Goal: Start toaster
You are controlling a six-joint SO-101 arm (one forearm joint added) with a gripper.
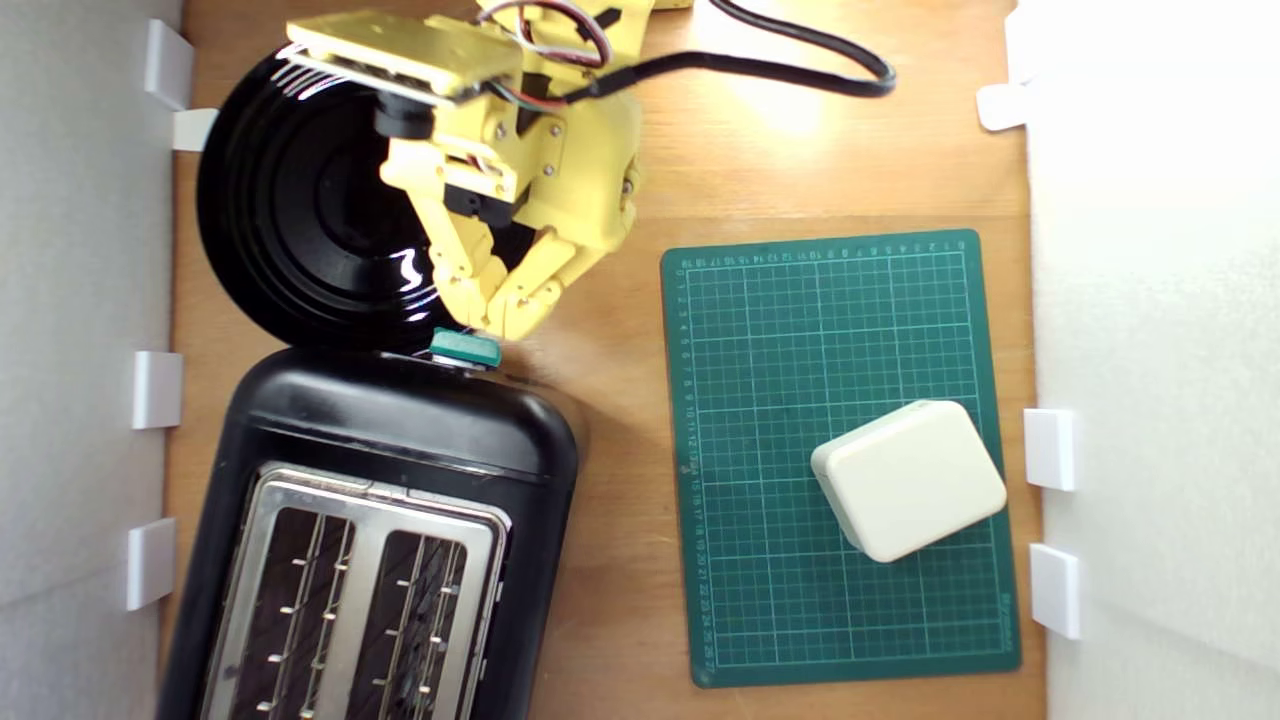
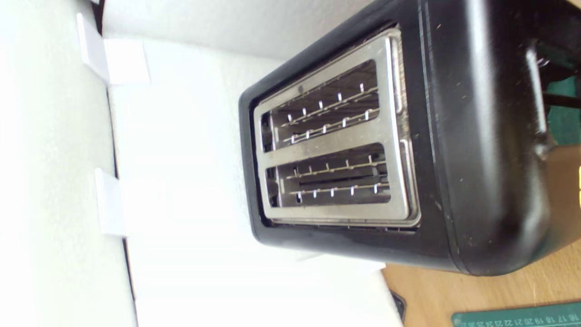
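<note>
The toaster [image 1: 370,530] lay at the exterior view's lower left, its long axis running down and away from the lever [image 1: 466,346], which jutted from the end nearest the claw. The claw [image 1: 492,322] hung just above that lever, fingertips pointed down at it, so the lever sat directly under and slightly toward the toaster from the tips. The fingers were drawn nearly together and gripped nothing; whether they touched the lever I could not tell. Behind the lever lay a black plate [image 1: 290,210]. In the wrist view both slots [image 2: 331,145] looked empty.
</note>
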